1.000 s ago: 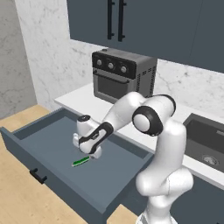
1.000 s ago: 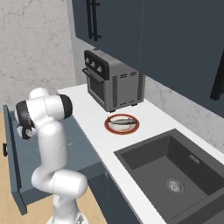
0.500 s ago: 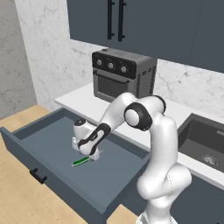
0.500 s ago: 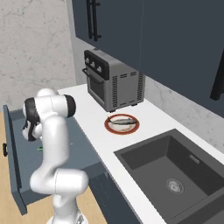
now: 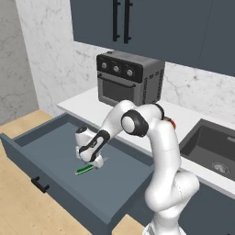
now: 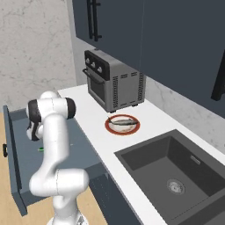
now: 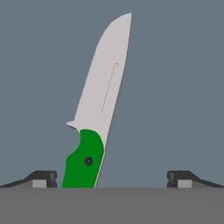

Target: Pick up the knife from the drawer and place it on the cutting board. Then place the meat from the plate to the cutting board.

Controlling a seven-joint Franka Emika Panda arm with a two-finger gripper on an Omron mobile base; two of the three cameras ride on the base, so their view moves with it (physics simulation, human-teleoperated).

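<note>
The knife (image 7: 101,100), with its green handle (image 5: 84,170) and short silvery blade, lies flat on the floor of the open dark blue-grey drawer (image 5: 48,146). My gripper (image 5: 93,161) hangs low inside the drawer just over the knife and is open. In the hand view the gripper (image 7: 112,179) has its fingertips (image 7: 42,178) wide apart, one on each side of the handle and not touching it. A sliver of green from the knife (image 6: 41,149) shows beside my arm. The grey-silver meat (image 6: 123,122) rests on the red-rimmed white plate (image 6: 107,126) on the counter. The cutting board is out of view.
A dark toaster oven (image 5: 130,78) stands at the back of the white counter (image 6: 145,132), with the plate in front of it. A dark sink (image 6: 176,171) lies to the right. Dark wall cabinets (image 5: 151,23) hang above. The drawer's front panel with its black handle (image 5: 39,184) juts out over the wooden floor.
The hand has sunk a little lower into the drawer, closer over the knife, and the elbow has swung. The knife has not moved.
</note>
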